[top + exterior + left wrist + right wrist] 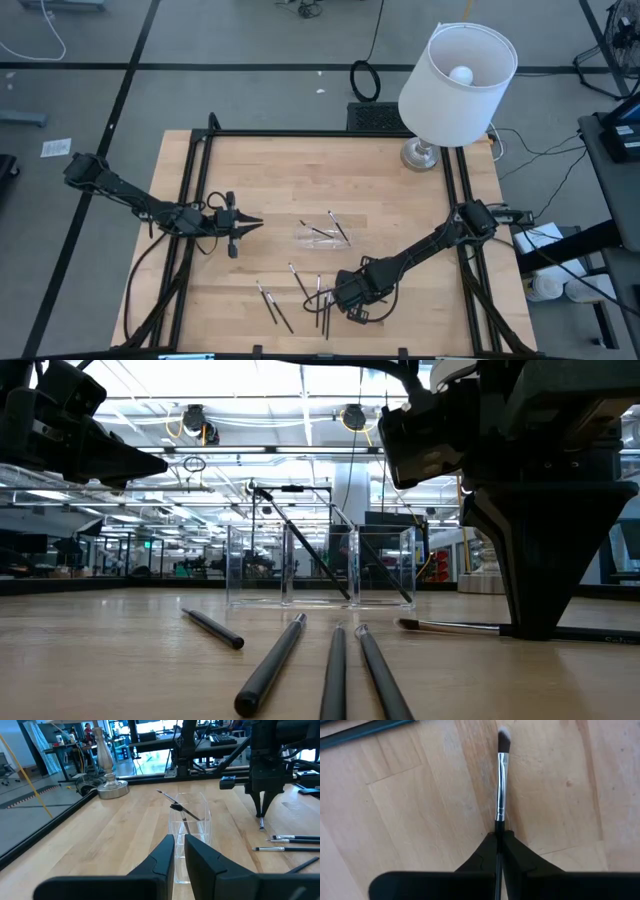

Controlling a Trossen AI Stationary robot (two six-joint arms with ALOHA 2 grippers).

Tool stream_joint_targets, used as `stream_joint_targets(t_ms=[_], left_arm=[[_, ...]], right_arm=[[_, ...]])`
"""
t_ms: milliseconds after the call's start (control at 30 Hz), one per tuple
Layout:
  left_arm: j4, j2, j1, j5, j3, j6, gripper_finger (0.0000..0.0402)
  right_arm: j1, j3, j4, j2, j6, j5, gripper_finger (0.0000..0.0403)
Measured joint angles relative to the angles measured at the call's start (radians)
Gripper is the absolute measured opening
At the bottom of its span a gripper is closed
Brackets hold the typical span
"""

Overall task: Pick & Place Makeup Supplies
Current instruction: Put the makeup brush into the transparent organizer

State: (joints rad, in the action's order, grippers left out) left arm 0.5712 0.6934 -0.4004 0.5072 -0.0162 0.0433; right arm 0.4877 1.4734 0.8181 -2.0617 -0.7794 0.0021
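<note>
Your right gripper (499, 836) is clenched on a thin dark makeup brush with a silver ferrule (501, 790), lying flat on the wooden table (400, 210) so it can be lifted. The small clear plastic tray (318, 233) holds two brushes already. Other loose dark brushes (275, 305) lie just beside, crowding the grasp. Your left gripper (247, 227) waits near the tray, fingers almost together, grasping nothing.

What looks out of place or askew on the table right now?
Nothing looks damaged or spilled. The makeup brushes lie loose at mixed angles, and those in the clear tray lean crookedly over its rim. The right gripper is shut on one brush; the left gripper hovers beside the tray.
</note>
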Motion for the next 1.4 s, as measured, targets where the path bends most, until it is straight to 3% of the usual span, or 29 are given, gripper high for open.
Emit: stream_joint_targets(t_ms=[767,1100,1233,1400], left_arm=[[0.003,0.0,0.0,0.0,0.0,0.0,0.0051],[0.002,0.0,0.0,0.0,0.0,0.0,0.0051],[0.002,0.0,0.0,0.0,0.0,0.001,0.0051],[0.002,0.0,0.0,0.0,0.0,0.007,0.0051]], right_arm=[[-0.002,-0.002,-0.03,0.095,0.069,0.057,0.0],[-0.025,-0.008,-0.106,0.324,0.275,0.366,0.0],[-0.061,-0.103,-0.351,0.445,0.455,0.394,0.0],[-0.141,-0.367,-0.986,0.545,0.683,0.331,0.0004]])
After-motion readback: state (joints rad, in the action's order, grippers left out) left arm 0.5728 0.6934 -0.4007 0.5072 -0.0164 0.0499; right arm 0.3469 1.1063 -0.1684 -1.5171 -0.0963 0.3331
